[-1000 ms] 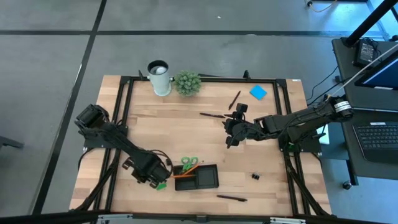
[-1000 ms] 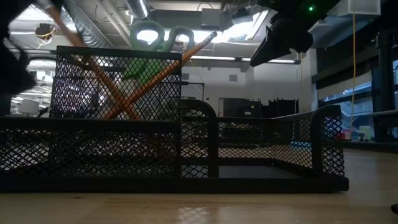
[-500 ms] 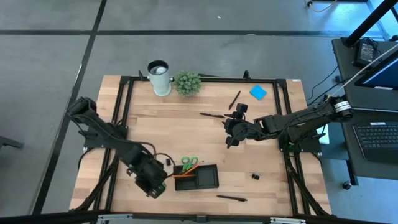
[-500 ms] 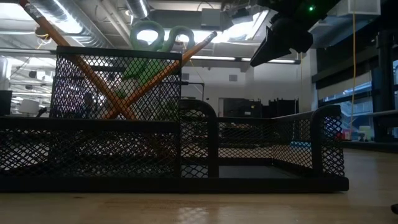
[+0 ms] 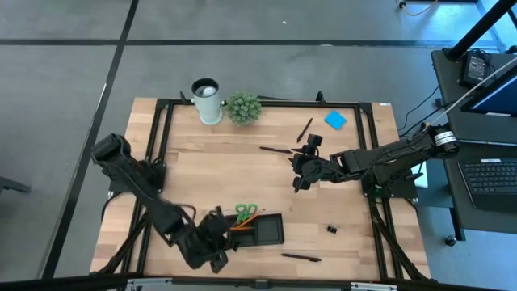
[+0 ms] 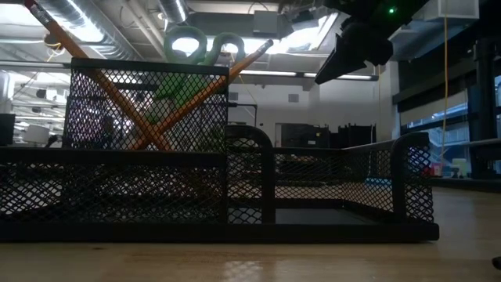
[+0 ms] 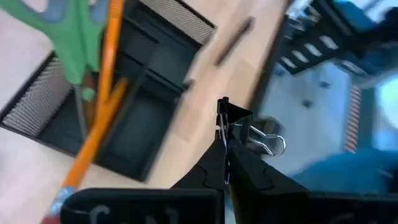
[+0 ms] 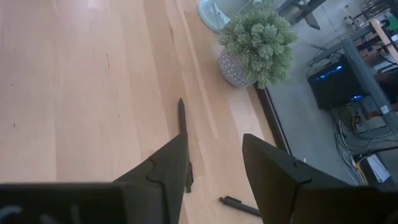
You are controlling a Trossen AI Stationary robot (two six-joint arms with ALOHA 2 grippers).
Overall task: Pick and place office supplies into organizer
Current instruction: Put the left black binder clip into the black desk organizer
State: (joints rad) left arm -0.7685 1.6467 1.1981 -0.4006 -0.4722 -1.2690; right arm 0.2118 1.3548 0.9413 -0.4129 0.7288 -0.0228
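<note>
Grey concrete floor surrounds the pale wooden tabletop (image 5: 226, 174), which sits inside a black frame. Taking the organizer (image 5: 255, 230) as the landmark, a black mesh tray near the tabletop's front edge: green-handled scissors (image 5: 245, 212) and orange pencils (image 5: 242, 220) stand in its taller compartment, leaning out over the rim, and in the low view the scissor loops (image 6: 196, 41) rise above the mesh wall. The left tool (image 5: 216, 260) hangs just beside the organizer's left front corner, its fingers pinched shut on a tiny black binder clip (image 7: 239, 127), whose wire loops stick out to one side in the left wrist view. One black pen (image 5: 301, 258) lies on the wood just in front and to the right of the organizer. Another binder clip (image 5: 332, 229) rests to the organizer's right, near the frame. The right tool (image 5: 297, 179) hovers well behind and to the right of the organizer, fingers apart with nothing between them; the right wrist view shows bare wood and a dark pen (image 8: 183, 121) beyond its tips. Farther back from the organizer lie two more pens (image 5: 277, 149), a blue sticky-note pad (image 5: 335, 120), a small potted plant (image 5: 243, 107) and a white cup (image 5: 207, 101).
</note>
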